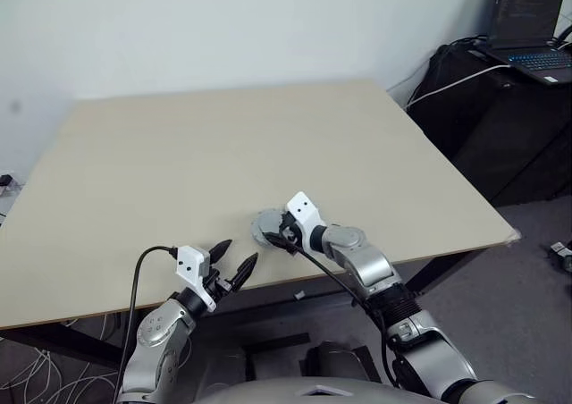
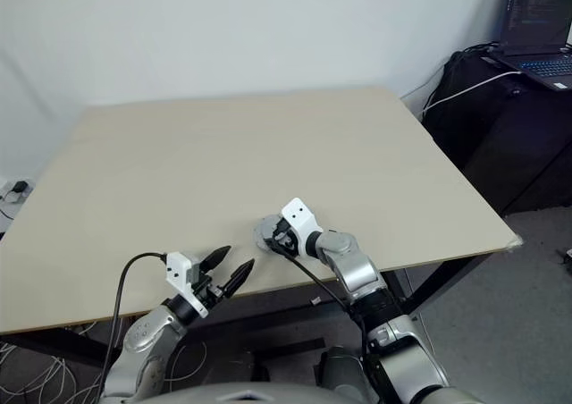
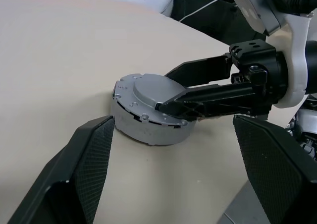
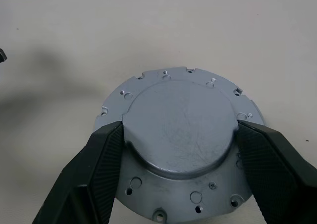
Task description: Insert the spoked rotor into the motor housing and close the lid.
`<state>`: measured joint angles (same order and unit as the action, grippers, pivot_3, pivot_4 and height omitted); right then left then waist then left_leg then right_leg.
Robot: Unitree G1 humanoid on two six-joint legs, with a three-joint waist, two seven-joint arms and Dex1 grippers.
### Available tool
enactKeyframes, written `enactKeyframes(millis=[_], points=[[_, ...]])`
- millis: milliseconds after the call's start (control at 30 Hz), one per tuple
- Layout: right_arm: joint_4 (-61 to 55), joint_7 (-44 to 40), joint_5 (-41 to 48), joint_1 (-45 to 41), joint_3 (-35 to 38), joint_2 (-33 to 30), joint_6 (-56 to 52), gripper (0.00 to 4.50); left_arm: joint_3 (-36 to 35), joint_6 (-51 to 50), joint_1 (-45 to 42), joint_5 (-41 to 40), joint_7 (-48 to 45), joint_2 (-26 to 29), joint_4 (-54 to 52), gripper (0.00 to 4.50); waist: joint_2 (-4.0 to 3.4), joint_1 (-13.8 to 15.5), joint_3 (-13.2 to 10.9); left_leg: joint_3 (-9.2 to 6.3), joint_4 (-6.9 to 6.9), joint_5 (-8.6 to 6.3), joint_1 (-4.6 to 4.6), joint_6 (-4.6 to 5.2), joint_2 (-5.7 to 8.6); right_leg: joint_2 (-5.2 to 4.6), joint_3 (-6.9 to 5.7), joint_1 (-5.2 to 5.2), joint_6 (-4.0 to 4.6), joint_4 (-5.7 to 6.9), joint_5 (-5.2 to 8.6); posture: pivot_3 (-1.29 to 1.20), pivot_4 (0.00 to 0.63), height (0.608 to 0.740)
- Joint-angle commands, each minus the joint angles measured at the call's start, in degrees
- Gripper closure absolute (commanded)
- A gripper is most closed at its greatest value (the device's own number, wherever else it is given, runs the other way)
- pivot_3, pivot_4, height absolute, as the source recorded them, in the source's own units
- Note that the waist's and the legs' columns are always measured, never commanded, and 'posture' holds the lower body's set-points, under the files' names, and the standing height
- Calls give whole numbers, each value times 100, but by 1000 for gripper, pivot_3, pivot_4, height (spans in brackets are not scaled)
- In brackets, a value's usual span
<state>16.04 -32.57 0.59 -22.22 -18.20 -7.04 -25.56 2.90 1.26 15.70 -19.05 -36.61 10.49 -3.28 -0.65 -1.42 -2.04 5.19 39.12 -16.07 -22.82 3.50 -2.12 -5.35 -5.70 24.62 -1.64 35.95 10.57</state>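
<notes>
lid [image 4: 179, 130]: stiff, smooth metal, likely slippery, best taken by its raised rim | right gripper [image 4: 178, 149] fingers flank that rim, grip unclear | left gripper [image 1: 235, 259] wide, empty

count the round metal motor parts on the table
1: a grey disc-topped assembly near the table's front edge, between the right end effector's fingers. Other parts may be hidden inside it.
</notes>
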Motion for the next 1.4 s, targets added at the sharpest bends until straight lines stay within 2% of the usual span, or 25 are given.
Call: enactKeyframes(millis=[33, 367, 1400], points=[[-243, -91, 75, 25, 12, 37, 214, 1263, 16, 65, -63, -35, -42, 21, -132, 457, 0, 1, 0, 0, 0, 0, 0, 0, 0, 0, 0, 0, 0, 0, 0, 0, 0, 740], [-131, -22, 92, 55, 140, 76, 492, 1263, -18, 50, -112, -50, -88, 45, -65, 457, 0, -7, 0, 3, -1, 13, -6, 24, 0, 2, 3, 4, 0, -4, 0, 0, 0, 740], [-191, 106, -323, -160, -248, 56, -372, 1263, -31, 54, -70, -54, -89, 24, -36, 457, 1, -11, 3, 4, 0, 13, 1, 24, -1, 2, 4, 0, 1, -2, 0, 0, 0, 740]])
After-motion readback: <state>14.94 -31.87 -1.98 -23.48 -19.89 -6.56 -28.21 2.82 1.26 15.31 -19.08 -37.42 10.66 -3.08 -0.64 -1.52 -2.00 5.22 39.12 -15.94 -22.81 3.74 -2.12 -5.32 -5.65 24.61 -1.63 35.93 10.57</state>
